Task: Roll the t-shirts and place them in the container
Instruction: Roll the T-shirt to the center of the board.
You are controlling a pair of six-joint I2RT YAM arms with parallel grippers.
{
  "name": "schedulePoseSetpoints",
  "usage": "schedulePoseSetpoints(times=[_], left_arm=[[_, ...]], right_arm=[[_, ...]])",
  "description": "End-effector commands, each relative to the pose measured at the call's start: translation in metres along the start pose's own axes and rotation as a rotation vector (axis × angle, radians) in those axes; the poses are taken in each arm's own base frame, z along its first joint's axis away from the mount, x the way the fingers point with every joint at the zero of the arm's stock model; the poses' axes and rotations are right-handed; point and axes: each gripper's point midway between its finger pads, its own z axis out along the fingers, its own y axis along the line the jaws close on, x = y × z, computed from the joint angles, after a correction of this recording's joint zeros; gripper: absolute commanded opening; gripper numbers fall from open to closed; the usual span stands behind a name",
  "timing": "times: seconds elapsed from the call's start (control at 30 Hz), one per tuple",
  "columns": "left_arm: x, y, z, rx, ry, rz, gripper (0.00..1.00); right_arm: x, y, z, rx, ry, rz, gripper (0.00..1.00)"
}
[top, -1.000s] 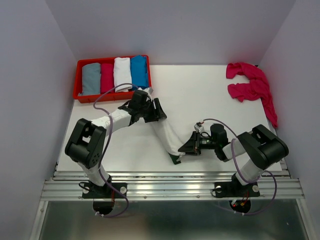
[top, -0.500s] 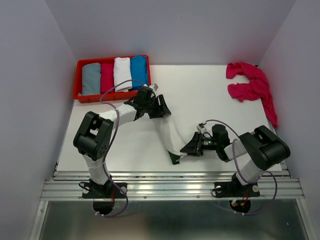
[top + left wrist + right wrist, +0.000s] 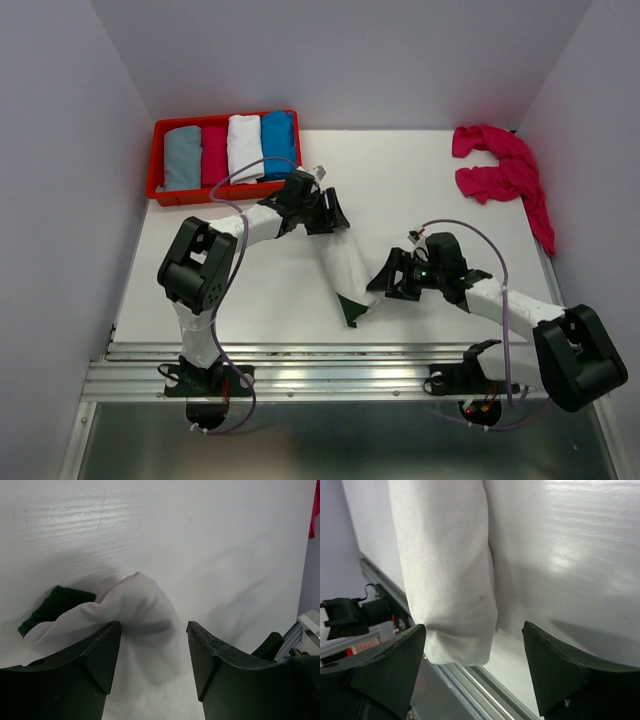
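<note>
A cream-white t-shirt [image 3: 340, 265] lies folded into a long narrow band running from mid-table toward the front edge, with a dark green sleeve [image 3: 350, 311] at its near end. My left gripper [image 3: 326, 213] sits over the far end, jaws open and straddling the cloth [image 3: 145, 605]; the green sleeve [image 3: 50, 607] shows to the left. My right gripper [image 3: 386, 281] stands open just right of the near end, apart from it, and the shirt [image 3: 445, 565] hangs in front of its jaws [image 3: 474, 630]. A magenta-pink t-shirt lies crumpled at the back right.
A red tray [image 3: 160, 128] at the back left holds several rolled shirts in grey, pink, white and blue. The table's front edge and a metal rail [image 3: 340, 355] run just below the shirt's near end. Walls close in on the left and right.
My right gripper has opened, let go of the shirt's near end and drawn back to the right. My left gripper has shifted a little right along the far end.
</note>
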Motion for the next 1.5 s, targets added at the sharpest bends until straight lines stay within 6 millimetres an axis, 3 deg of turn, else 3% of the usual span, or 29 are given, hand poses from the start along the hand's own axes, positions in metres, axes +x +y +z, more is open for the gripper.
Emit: schedulePoseSetpoints(times=[0.0,0.1,0.13,0.2,0.27,0.4,0.53,0.6,0.7,0.83,1.13,1.27,1.33,1.4,1.47], left_arm=[[-0.013,-0.025,0.003,0.051,-0.018,0.029,0.66],[-0.011,-0.027,0.006,0.051,-0.010,0.032,0.66],[-0.010,-0.027,0.006,0.049,-0.008,0.030,0.66],[-0.010,-0.026,0.007,0.047,-0.008,0.028,0.66],[-0.011,-0.026,0.007,0.047,-0.010,0.025,0.66],[-0.012,-0.027,0.006,0.046,-0.014,0.028,0.66],[-0.011,-0.026,0.006,0.041,-0.013,0.026,0.66],[-0.010,-0.026,0.007,0.041,-0.011,0.026,0.66],[-0.011,-0.025,0.006,0.036,-0.012,0.030,0.65],[-0.010,-0.022,0.006,0.025,-0.010,0.038,0.65],[-0.011,-0.017,0.007,0.021,-0.007,0.041,0.65],[-0.017,-0.013,0.002,0.010,-0.015,0.045,0.65],[-0.021,-0.012,0.000,0.009,-0.023,0.049,0.65],[-0.024,-0.011,-0.004,0.007,-0.030,0.050,0.65],[-0.027,-0.011,-0.007,0.006,-0.038,0.054,0.65]], right_arm=[[-0.009,-0.016,-0.020,0.182,-0.040,-0.054,0.84],[-0.028,-0.001,-0.039,0.211,-0.127,-0.092,0.84],[-0.040,0.008,-0.046,0.216,-0.171,-0.107,0.79],[-0.040,0.026,-0.054,0.197,-0.190,-0.140,0.69],[-0.041,0.038,-0.055,0.186,-0.206,-0.157,0.50],[-0.016,0.074,-0.037,0.118,-0.172,-0.198,0.22],[0.012,0.088,-0.007,0.079,-0.112,-0.213,0.20],[0.016,0.095,0.004,0.061,-0.108,-0.210,0.20],[0.022,0.084,0.019,0.076,-0.091,-0.189,0.20],[0.026,0.049,0.032,0.178,-0.097,-0.163,0.18],[0.069,-0.033,0.054,0.330,0.026,-0.106,0.16],[0.068,-0.040,0.046,0.372,0.016,-0.117,0.15],[0.055,-0.027,0.040,0.358,-0.035,-0.144,0.15],[0.048,-0.033,0.029,0.421,-0.055,-0.182,0.15],[0.040,-0.026,0.023,0.426,-0.077,-0.214,0.15]])
